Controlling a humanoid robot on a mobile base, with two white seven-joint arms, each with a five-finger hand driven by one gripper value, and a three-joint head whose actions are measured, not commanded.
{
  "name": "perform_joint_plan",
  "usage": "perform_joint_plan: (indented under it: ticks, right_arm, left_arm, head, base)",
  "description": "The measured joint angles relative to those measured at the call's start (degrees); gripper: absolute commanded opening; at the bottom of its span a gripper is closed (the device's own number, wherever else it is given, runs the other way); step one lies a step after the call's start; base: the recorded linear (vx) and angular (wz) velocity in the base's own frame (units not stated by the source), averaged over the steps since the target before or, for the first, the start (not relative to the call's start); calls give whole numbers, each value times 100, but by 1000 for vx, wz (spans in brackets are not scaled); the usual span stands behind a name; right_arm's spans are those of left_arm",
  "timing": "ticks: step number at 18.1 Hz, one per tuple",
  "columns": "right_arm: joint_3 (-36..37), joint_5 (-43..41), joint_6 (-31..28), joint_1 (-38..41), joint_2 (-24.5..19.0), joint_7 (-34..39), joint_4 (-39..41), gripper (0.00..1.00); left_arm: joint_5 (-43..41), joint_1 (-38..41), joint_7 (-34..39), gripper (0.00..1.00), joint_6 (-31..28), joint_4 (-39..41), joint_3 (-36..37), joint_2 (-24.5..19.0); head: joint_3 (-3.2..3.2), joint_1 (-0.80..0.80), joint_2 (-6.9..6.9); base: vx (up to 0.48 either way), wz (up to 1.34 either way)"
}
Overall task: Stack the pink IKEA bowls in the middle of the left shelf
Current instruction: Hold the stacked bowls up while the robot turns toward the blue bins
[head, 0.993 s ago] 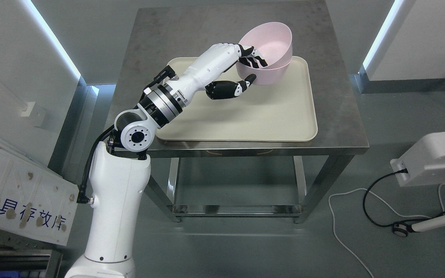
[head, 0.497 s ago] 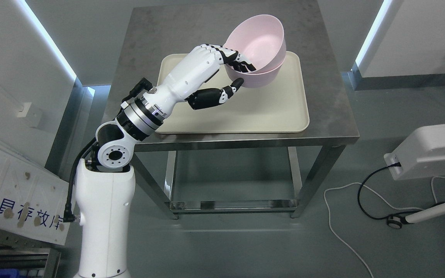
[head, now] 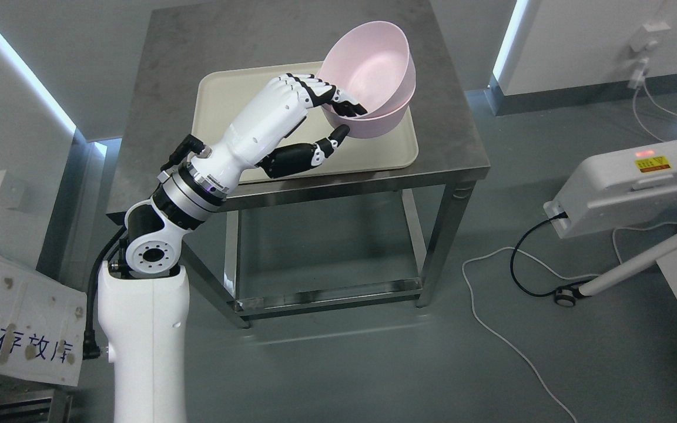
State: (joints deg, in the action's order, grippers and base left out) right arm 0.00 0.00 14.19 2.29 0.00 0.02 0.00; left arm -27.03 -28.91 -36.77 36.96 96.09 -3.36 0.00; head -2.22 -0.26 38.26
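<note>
Head view. Item: pink bowls (head: 374, 76), two nested, gripped at the near rim by the left robot hand (head: 321, 114) (fingers (head: 329, 97) hooked inside, thumb (head: 332, 138) pressed under the outer wall). Location: lifted above the cream tray (head: 215, 100) on the steel bench (head: 150, 117). Orientation: tilted, mouth facing up and toward the camera, no long axis (round). Handling note: keep the pinch firm and level the pair before carrying it to the left shelf, which is not visible. Right robot hand: out of view
</note>
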Motion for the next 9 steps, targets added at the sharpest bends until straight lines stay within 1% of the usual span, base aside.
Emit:
perform_joint_plan:
  ticks: [5, 9]
  right_arm:
    - [0, 0, 0, 0, 0, 0, 0, 100]
    - [0, 0, 0, 0, 0, 0, 0, 100]
  left_arm:
    - [26, 43, 17, 3, 3, 90, -118, 0]
    - [34, 60, 17, 3, 4, 135, -180, 0]
  head:
    - [0, 0, 0]
    - [0, 0, 0]
  base:
    - [-127, -252]
    - [-187, 23]
